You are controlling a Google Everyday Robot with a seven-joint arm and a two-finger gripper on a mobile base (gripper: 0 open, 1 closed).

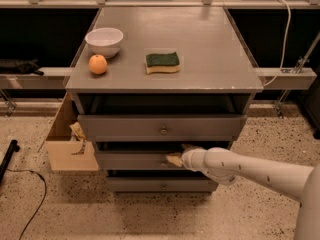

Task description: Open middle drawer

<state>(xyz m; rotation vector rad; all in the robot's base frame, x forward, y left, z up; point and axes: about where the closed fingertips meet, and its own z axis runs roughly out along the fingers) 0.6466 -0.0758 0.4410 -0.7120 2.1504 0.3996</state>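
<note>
Nothing here carries writing, a label, a brand mark or a number that can be read (the desk [210, 59] top, the cardboard box [70, 156] on the floor and the grey front of the middle drawer [130, 160] all look plain). The gripper [175, 159] sits at the centre of that drawer front; its pale arm [260, 171] shows no legible marking.

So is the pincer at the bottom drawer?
No, the pincer is at the centre of the middle drawer front, one level above the bottom drawer.
</note>
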